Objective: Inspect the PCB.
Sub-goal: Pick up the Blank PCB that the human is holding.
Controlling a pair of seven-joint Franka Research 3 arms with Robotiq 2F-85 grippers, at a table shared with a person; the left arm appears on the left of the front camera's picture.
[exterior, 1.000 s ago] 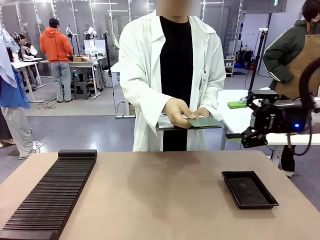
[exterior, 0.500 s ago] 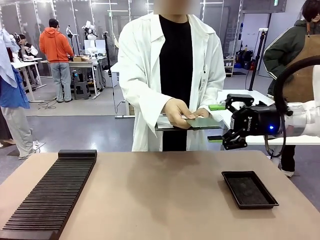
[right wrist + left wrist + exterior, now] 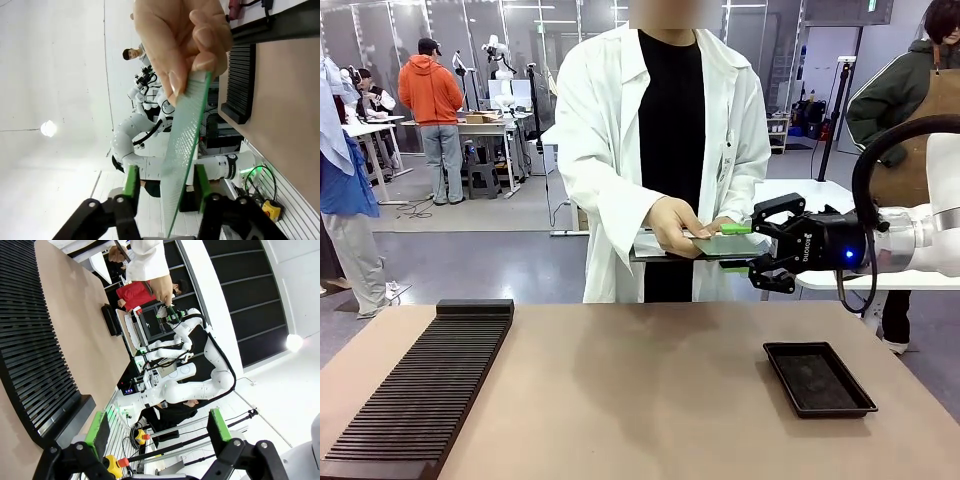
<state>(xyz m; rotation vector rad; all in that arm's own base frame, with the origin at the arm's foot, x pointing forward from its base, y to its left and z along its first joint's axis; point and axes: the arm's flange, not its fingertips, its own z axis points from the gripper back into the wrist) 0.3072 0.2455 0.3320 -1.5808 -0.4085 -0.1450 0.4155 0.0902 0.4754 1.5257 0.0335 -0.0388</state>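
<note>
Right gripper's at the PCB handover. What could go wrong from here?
1. The PCB lies off-centre between the pads of the open right gripper; closing may shove or flex it.
2. The person's hand pinches the board just ahead; advancing could hit fingers.
3. It seems to hang past the table edge; early release could drop it.

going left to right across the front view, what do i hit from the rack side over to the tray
black slotted rack → person's hand → PCB, its right end between the open fingers of the right gripper → black tray
</note>
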